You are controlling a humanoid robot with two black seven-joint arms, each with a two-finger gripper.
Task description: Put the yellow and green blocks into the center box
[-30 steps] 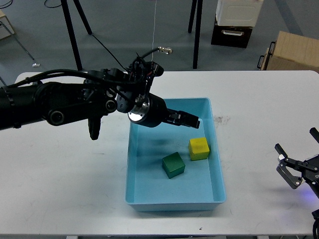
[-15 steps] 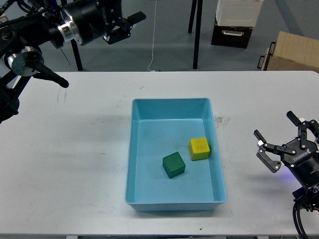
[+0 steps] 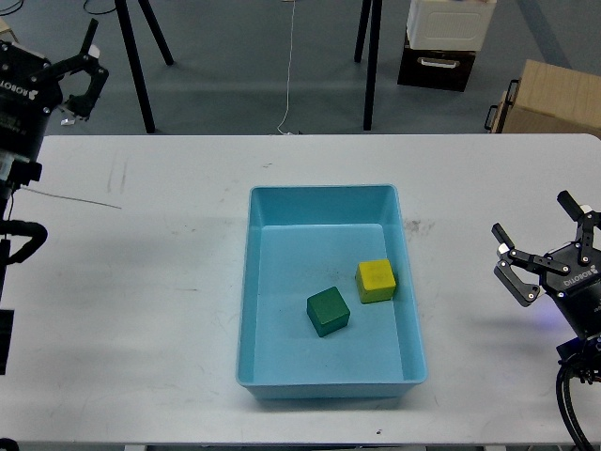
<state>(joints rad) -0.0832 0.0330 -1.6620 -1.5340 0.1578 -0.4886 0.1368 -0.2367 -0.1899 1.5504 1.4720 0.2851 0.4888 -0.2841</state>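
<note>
Here you have one blue box (image 3: 410, 282), centred on the white surface (image 3: 141, 310), and two blocks inside it: one yellow block (image 3: 376, 280) and one green block (image 3: 328, 311). Both rest on the box floor. The yellow one sits right of the middle, near the right wall; the green one lies just beside it, lower left, with a narrow gap between them. Neither touches a wall that you can see.

Two claws, one per arm, both well apart from the box. Your left claw (image 3: 80, 75) is up in the top left corner, beyond the far edge of the surface, fingers spread and nothing between them. The blocks lie far to its lower right. Your right claw (image 3: 545, 240) hangs at the right edge of the view, over the right end of the surface, fingers likewise splayed wide and holding nothing. The yellow block is the nearer of the two to it, off to its left past the box's right wall.

Beyond the surface: black tripod legs (image 3: 136, 66) on grey floor, a cardboard carton (image 3: 554, 99) at top right, a dark and white crate (image 3: 441, 38) beside it.
</note>
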